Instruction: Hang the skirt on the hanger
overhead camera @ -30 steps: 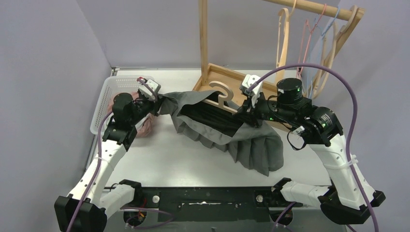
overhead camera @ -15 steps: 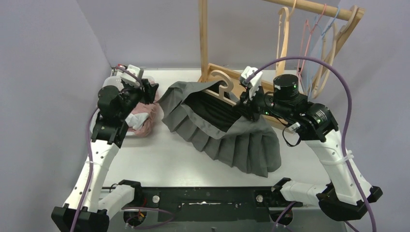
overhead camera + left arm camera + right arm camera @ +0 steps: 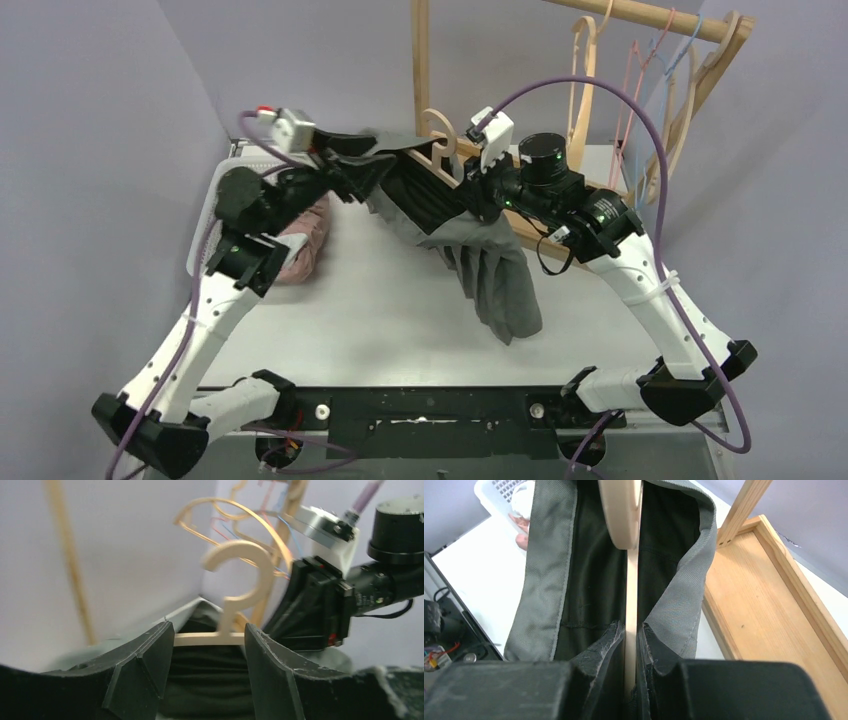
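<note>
Matt grey cloth skirt (image 3: 497, 282), smooth wooden hanger (image 3: 622, 516)

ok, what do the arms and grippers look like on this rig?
Left arm and right arm: white links, black joint housings, a purple cable along each. Left gripper and right gripper: matte black wedge-shaped fingers, with a white camera block at the wrist.

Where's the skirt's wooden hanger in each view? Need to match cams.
Top external: wooden hanger upper centre, hook up, between the two arms.
Left wrist: centre, hook upright, beyond the open left end effector.
Right wrist: edge-on down the middle, clamped in the right end effector.
Shared landmark: grey skirt draped around the hanger.
</note>
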Controlling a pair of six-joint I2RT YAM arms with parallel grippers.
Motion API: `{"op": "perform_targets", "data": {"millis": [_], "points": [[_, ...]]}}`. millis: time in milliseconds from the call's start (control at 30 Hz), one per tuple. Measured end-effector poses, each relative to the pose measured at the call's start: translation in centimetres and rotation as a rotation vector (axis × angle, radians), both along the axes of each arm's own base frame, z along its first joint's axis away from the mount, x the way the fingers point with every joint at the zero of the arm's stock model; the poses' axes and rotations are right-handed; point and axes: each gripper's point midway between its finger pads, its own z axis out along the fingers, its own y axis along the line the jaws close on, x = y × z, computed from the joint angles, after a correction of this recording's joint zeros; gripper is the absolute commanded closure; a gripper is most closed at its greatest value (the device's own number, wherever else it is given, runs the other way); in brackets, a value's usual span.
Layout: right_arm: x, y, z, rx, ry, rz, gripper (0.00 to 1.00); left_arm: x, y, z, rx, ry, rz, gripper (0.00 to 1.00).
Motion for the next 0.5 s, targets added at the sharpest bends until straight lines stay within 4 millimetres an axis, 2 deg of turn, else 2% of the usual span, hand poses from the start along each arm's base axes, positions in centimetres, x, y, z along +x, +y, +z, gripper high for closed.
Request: {"op": "perform_targets", "data": {"millis": [33, 100, 133, 233, 267, 333, 500], "points": [[0.1, 0.4, 0.0, 0.007, 0.000, -0.005, 1.00, 0.0, -1.9, -0.5, 0.011, 0.012, -0.035, 0.44], [0.3, 1.0, 0.2, 0.021, -0.003, -0.015, 1.00, 0.3, -5.4, -2.0, 0.052, 0.040, -0.078, 0.28], [0.4, 1.3, 0.3, 0.029, -0.003, -0.020, 1.00, 0.7, -6.9, -2.9, 0.078, 0.054, -0.088, 0.24], [0.5, 1.7, 0.7, 0.055, -0.008, -0.035, 1.00, 2.4, -9.4, -5.1, 0.138, 0.103, -0.068, 0.21], [0.5, 1.8, 0.9, 0.065, -0.011, -0.037, 1.00, 3.2, -9.7, -5.6, 0.153, 0.118, -0.047, 0.22], [0.6, 1.8, 0.9, 0.069, -0.007, -0.046, 1.00, 4.5, -9.8, -6.0, 0.167, 0.125, -0.004, 0.33], [0.7, 2.0, 1.2, 0.084, -0.008, -0.049, 1.00, 5.2, -9.5, -5.8, 0.169, 0.114, 0.033, 0.46]]}}
